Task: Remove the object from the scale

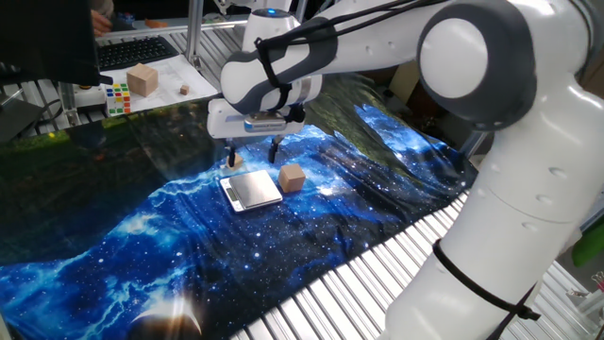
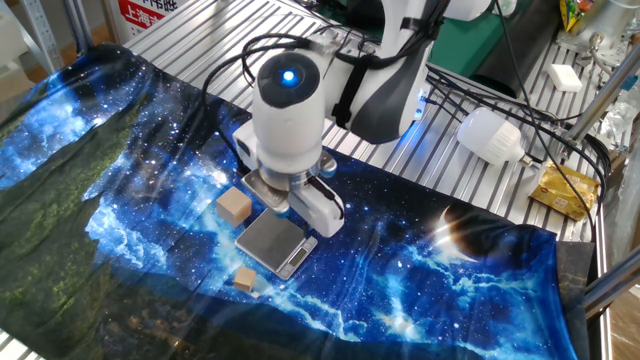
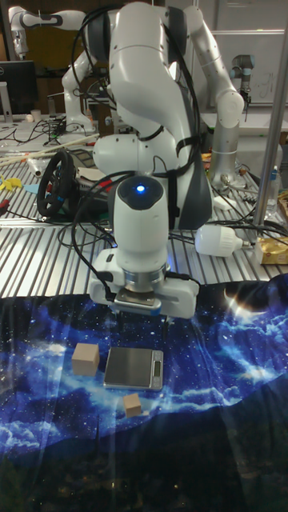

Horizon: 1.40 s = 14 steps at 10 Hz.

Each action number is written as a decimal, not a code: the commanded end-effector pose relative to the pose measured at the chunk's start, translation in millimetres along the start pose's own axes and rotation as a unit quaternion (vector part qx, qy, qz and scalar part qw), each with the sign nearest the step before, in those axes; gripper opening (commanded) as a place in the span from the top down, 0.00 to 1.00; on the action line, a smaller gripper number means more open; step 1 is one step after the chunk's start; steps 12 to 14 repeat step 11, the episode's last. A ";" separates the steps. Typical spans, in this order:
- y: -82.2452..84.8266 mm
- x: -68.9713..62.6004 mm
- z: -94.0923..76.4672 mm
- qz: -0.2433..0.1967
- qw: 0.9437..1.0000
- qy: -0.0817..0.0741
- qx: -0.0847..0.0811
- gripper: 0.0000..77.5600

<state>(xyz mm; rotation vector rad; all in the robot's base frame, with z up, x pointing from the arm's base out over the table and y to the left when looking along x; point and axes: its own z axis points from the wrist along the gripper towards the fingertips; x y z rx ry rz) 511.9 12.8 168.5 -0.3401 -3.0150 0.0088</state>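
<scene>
The scale (image 1: pixel 250 191) (image 2: pixel 272 243) (image 3: pixel 134 368) lies flat on the starry blue cloth, and its silver plate is bare. The object, a small tan wooden block (image 1: pixel 235 161) (image 2: pixel 244 279) (image 3: pixel 133 406), sits on the cloth just off one edge of the scale. My gripper (image 1: pixel 253 154) (image 3: pixel 144 318) hangs open and empty above the scale's edge nearest the arm's base, its fingers spread wide. A larger tan cube (image 1: pixel 292 177) (image 2: pixel 235 206) (image 3: pixel 86 359) stands on the cloth beside the scale.
A cardboard cube (image 1: pixel 143 78) and a Rubik's cube (image 1: pixel 118 97) rest on the white desk at the back. A white lamp-like part (image 2: pixel 490 135) and a yellow packet (image 2: pixel 563 188) lie on the slatted metal table. The cloth is rumpled.
</scene>
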 end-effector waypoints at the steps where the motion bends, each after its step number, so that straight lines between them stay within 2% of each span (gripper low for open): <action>1: -5.5 9.3 -9.7 -0.014 1.000 -0.001 -0.004 0.00; 8: -10.3 17.9 -20.1 -0.019 1.000 -0.018 -0.003 0.00; 14: -12.4 20.8 -23.7 -0.016 1.000 -0.019 -0.003 0.00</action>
